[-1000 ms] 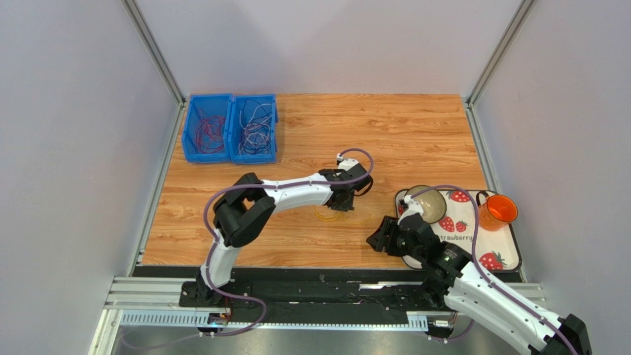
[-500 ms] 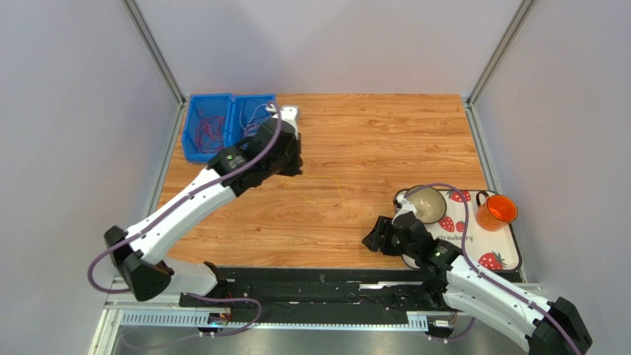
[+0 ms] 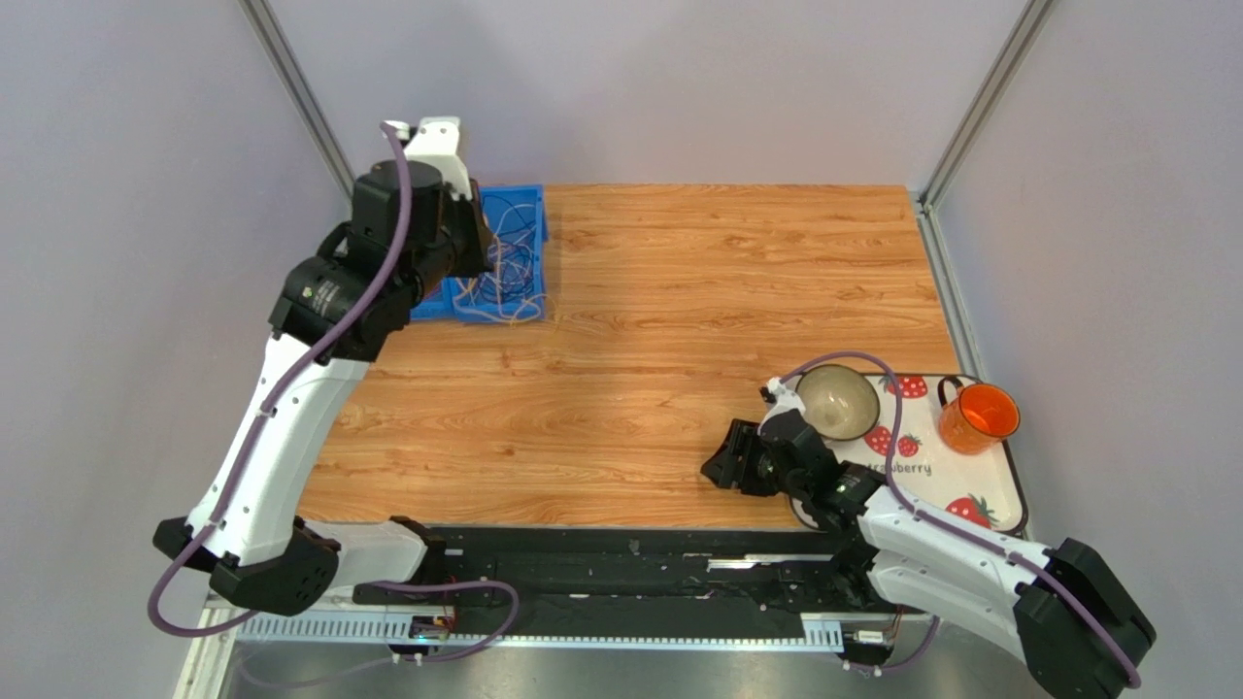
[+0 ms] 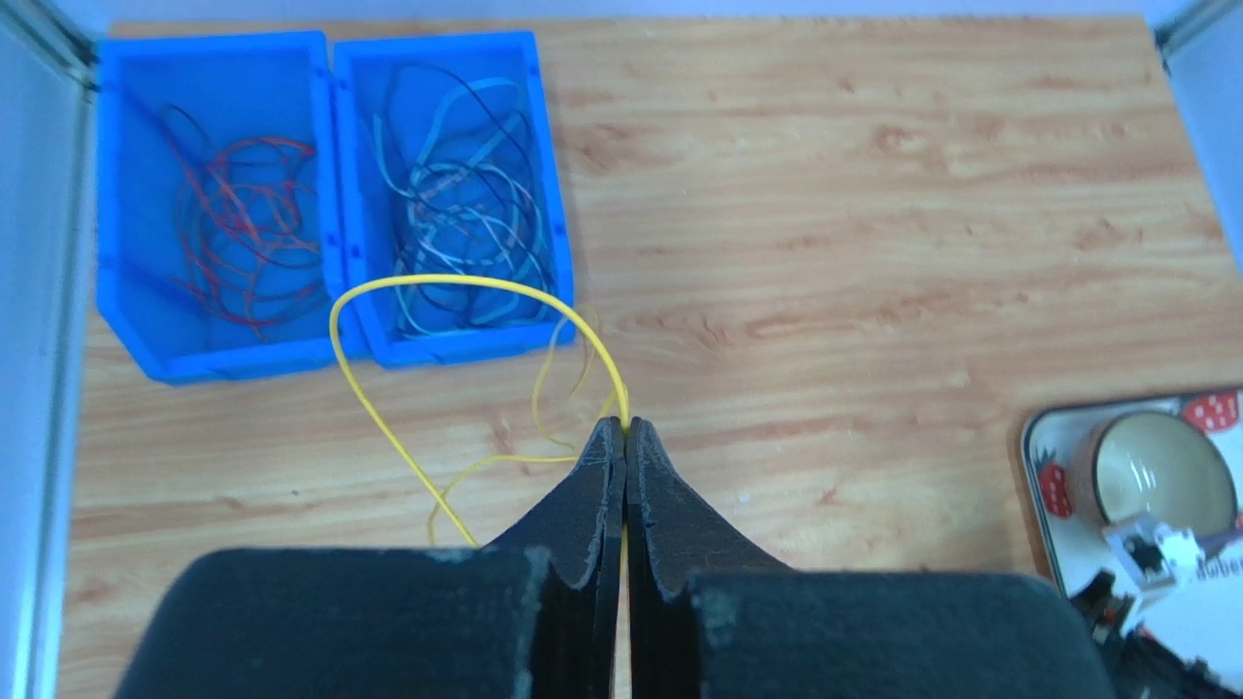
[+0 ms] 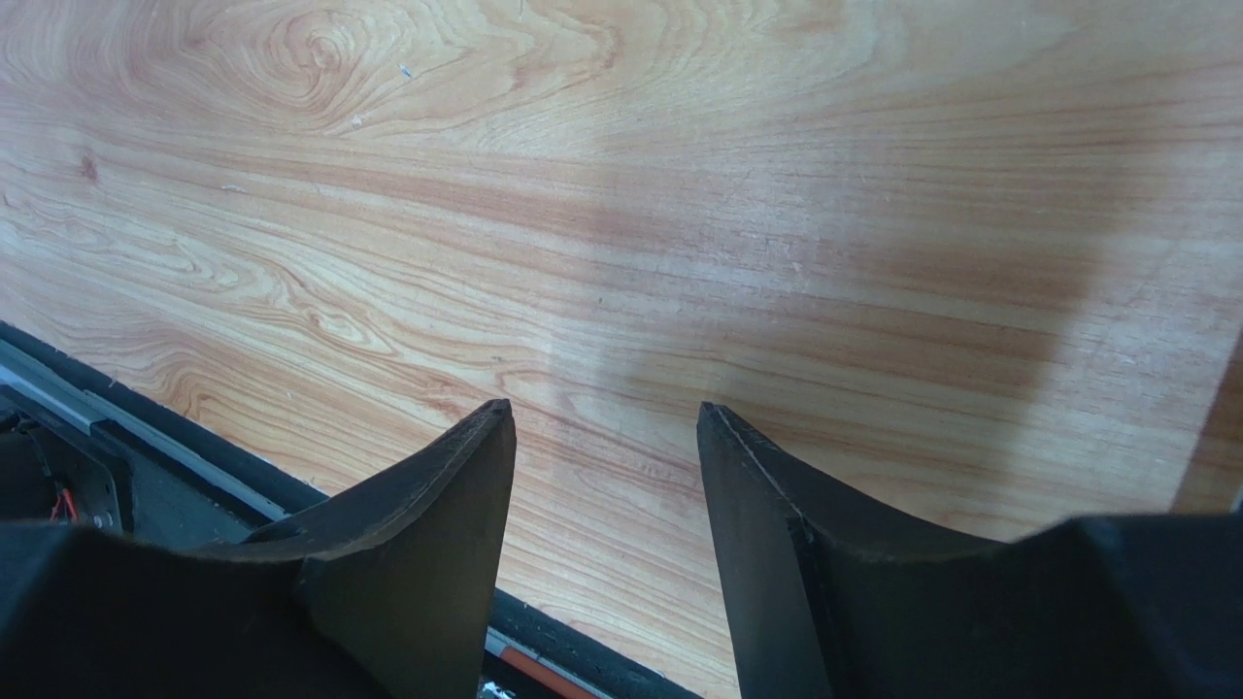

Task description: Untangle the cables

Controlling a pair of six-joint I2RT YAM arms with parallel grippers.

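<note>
My left gripper [image 4: 626, 425] is shut on a thin yellow cable [image 4: 452, 278], which loops out from the fingertips and trails down toward the wood. In the top view the left gripper [image 3: 470, 241] is raised high over the blue bins at the back left. The left bin [image 4: 124, 204] holds red and dark cables [image 4: 241, 219]. The right bin [image 4: 547, 219] holds white and dark cables [image 4: 460, 190], also seen from the top [image 3: 504, 255]. My right gripper [image 5: 606, 415] is open and empty, low over bare wood near the front edge [image 3: 718, 466].
A strawberry-print tray [image 3: 934, 488] lies at the front right with a beige bowl [image 3: 838, 401] and an orange cup [image 3: 981, 417] on it. The left arm hides most of the left bin from the top. Grey walls close in both sides.
The left arm swung from the middle of the table to the back left and rose over the bins, carrying the yellow cable. The right gripper drifted slightly left.
</note>
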